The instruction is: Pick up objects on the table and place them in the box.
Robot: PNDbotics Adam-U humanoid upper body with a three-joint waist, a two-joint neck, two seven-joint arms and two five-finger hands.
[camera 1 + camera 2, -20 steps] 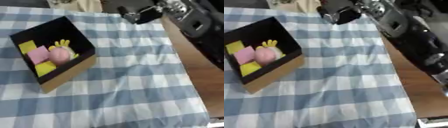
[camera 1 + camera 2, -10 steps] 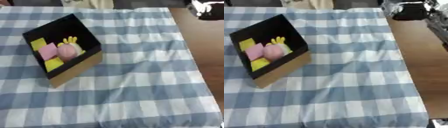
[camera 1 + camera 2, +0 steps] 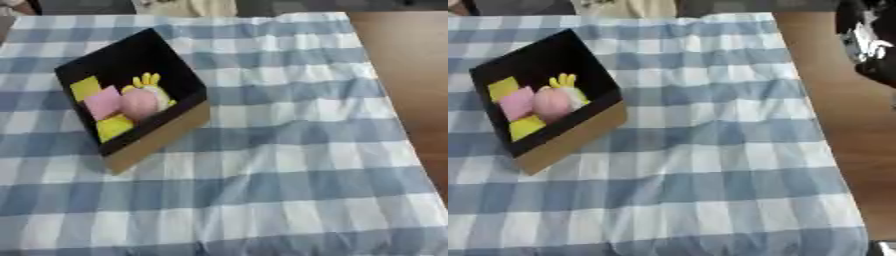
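Note:
An open box (image 3: 159, 139), black inside with a tan cardboard wall, sits askew on the left of the blue-and-white checked cloth (image 3: 289, 170). Inside it lie a pink round soft thing (image 3: 140, 104), a yellow piece with finger-like tips (image 3: 147, 80), a pink square (image 3: 103, 101) and yellow flat pieces (image 3: 86, 88). I see no loose object on the cloth. My right hand (image 3: 866, 42) shows only as a blurred black and silver shape at the upper right edge of the right eye view, over bare wood and far from the box. My left hand is out of sight.
Bare brown tabletop (image 3: 411, 65) runs down the right side beyond the cloth's edge. The cloth is wrinkled right of the box. Pale fabric (image 3: 188, 6) and dark shapes lie past the far edge.
My right arm has drawn back from above the cloth's far end to the right, off the cloth. The camera has shifted too; the box and its contents look unchanged.

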